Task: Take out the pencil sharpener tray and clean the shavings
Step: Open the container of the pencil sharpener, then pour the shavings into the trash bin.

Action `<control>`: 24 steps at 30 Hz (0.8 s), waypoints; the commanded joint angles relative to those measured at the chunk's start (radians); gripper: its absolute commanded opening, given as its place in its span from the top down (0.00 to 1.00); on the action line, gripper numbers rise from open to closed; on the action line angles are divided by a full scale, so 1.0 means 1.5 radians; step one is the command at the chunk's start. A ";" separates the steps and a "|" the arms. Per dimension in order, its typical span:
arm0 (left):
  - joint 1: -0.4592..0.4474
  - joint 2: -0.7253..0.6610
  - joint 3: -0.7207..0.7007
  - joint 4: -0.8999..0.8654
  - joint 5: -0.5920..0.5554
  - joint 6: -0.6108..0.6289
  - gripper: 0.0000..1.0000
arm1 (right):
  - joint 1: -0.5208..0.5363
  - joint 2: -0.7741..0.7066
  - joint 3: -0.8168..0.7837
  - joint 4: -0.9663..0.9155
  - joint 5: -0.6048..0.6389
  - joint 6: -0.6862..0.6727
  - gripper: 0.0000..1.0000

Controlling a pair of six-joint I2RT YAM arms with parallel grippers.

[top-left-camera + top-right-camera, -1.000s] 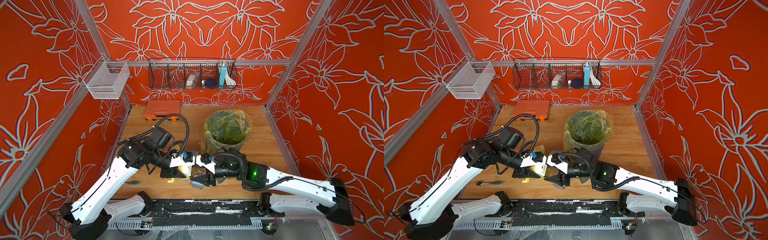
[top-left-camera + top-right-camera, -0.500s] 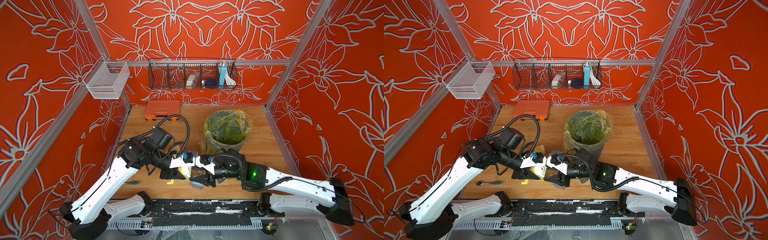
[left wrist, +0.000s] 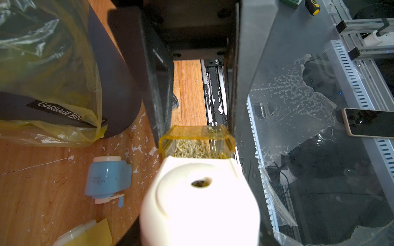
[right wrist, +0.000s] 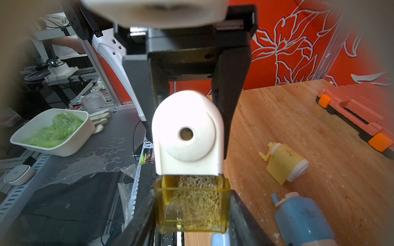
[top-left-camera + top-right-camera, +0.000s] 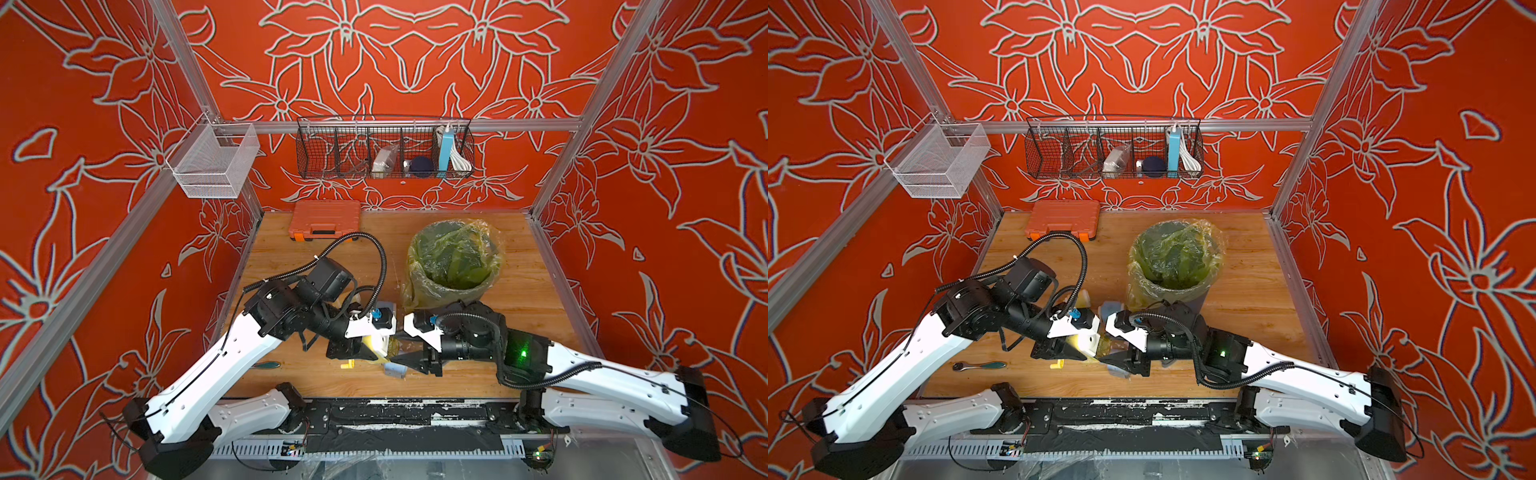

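Right hand (image 4: 191, 219) is clamped on the amber tray (image 4: 191, 204), which sticks partway out of the white sharpener (image 4: 185, 119). The left hand (image 4: 189, 147) is closed tight on that sharpener, above the surface (image 5: 519, 299). I judge the pull should run straight along the slot with the tray level, since tan grainy fill (image 4: 196, 191) loads it. Pale shavings (image 3: 134, 147) fleck the surface beside the garbage bin (image 3: 115, 89), which shows its dark body and yellow liner.
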 commanded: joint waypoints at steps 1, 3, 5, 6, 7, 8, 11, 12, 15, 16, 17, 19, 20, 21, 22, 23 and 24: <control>-0.008 -0.006 -0.007 -0.082 -0.020 0.006 1.00 | -0.023 -0.031 -0.004 -0.009 0.038 0.027 1.00; -0.009 -0.005 -0.009 -0.079 -0.022 0.006 1.00 | -0.024 -0.039 -0.004 -0.019 0.037 0.024 1.00; -0.009 -0.010 -0.009 -0.069 -0.020 0.002 1.00 | -0.025 -0.046 -0.005 -0.028 0.035 0.022 1.00; -0.009 -0.015 -0.009 -0.061 -0.019 -0.001 1.00 | -0.025 -0.052 -0.007 -0.033 0.034 0.022 1.00; -0.009 -0.020 -0.009 -0.053 -0.019 -0.001 1.00 | -0.024 -0.057 -0.009 -0.040 0.033 0.020 1.00; -0.009 -0.026 -0.009 -0.044 -0.019 -0.002 1.00 | -0.024 -0.066 -0.013 -0.045 0.033 0.020 1.00; -0.008 -0.041 -0.007 -0.025 -0.022 -0.028 1.00 | -0.024 -0.090 -0.028 -0.057 0.037 0.019 1.00; -0.009 -0.042 -0.007 -0.024 -0.024 -0.027 1.00 | -0.025 -0.097 -0.030 -0.065 0.039 0.018 1.00; -0.008 -0.042 -0.005 -0.030 -0.043 -0.026 1.00 | -0.024 -0.122 -0.036 -0.090 0.052 0.014 1.00; -0.007 -0.041 -0.004 -0.032 -0.048 -0.024 1.00 | -0.025 -0.133 -0.037 -0.099 0.061 0.013 1.00; -0.005 -0.041 -0.004 -0.036 -0.053 -0.023 1.00 | -0.025 -0.147 -0.037 -0.108 0.073 0.012 1.00; 0.000 -0.038 -0.004 -0.045 -0.064 -0.017 1.00 | -0.024 -0.172 -0.033 -0.129 0.109 0.007 1.00; 0.001 -0.034 -0.006 -0.053 -0.072 -0.014 1.00 | -0.024 -0.182 -0.022 -0.148 0.127 0.000 1.00; 0.004 -0.030 -0.009 -0.060 -0.078 -0.011 1.00 | -0.025 -0.188 -0.002 -0.172 0.154 -0.004 1.00; 0.005 -0.026 -0.013 -0.065 -0.083 -0.010 1.00 | -0.024 -0.189 0.018 -0.193 0.179 -0.006 1.00; 0.005 -0.024 -0.019 -0.068 -0.088 -0.010 1.00 | -0.025 -0.188 0.045 -0.217 0.208 -0.007 1.00; 0.006 -0.024 -0.026 -0.065 -0.090 -0.009 1.00 | -0.025 -0.183 0.072 -0.236 0.243 -0.002 1.00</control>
